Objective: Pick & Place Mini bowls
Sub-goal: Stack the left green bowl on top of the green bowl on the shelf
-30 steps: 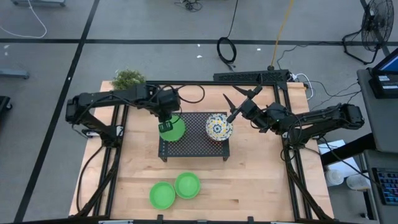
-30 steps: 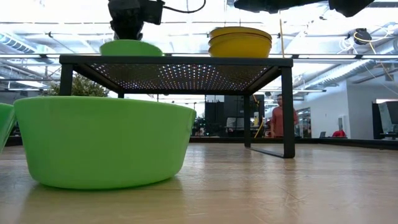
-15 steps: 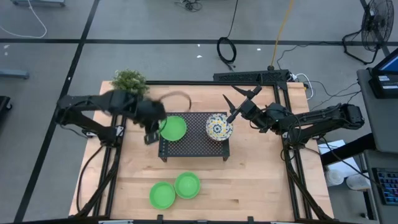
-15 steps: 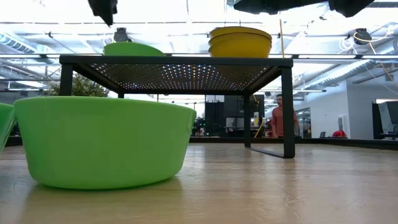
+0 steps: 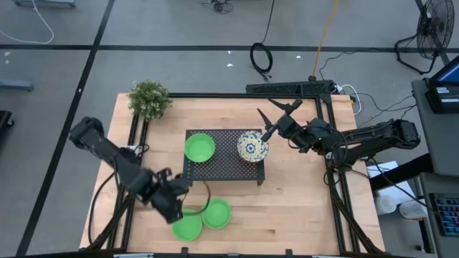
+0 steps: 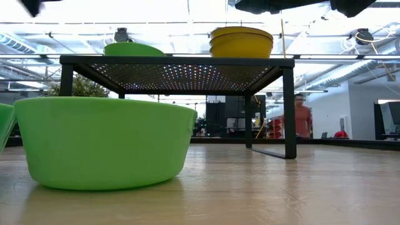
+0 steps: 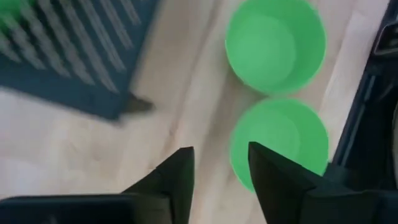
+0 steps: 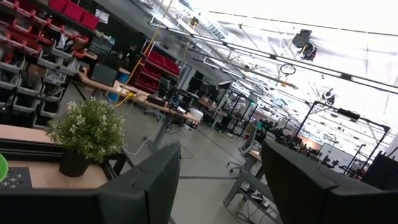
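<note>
Left gripper (image 5: 174,204), empty with fingers apart, has swung from the rack (image 5: 224,170) to the lower-left green bowls (image 5: 187,226), leaving one green bowl (image 5: 199,147) racked; next pick-up, I judge.

One bowl (image 5: 199,148) and a stack of bowls (image 5: 252,145) sit on the rack (image 5: 224,169); two bowls (image 5: 201,219) lie before it
</note>
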You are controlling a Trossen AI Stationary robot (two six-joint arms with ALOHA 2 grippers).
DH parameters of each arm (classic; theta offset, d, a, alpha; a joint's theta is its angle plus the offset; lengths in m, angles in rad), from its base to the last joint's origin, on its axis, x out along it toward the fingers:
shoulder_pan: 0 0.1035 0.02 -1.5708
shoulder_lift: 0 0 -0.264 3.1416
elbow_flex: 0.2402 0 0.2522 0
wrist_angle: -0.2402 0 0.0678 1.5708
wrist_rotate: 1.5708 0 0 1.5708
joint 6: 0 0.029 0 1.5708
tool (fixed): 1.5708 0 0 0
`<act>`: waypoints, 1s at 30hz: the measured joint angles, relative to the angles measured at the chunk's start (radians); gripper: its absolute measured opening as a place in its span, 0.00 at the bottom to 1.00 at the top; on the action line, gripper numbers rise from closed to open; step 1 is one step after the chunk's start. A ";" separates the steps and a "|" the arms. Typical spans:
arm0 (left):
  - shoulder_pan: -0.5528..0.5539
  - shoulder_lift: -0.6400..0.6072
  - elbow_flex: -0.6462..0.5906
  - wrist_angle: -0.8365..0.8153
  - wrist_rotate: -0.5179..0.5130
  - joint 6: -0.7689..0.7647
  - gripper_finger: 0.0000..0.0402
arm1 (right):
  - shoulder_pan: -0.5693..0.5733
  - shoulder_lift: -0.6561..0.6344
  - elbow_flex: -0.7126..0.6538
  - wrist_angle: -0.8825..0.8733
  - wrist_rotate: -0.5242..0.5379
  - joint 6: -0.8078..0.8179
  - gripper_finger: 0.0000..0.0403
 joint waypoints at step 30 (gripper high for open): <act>-0.161 0.222 -0.090 0.239 0.025 -0.571 0.43 | 0.000 0.000 0.000 0.003 -0.003 -0.068 0.53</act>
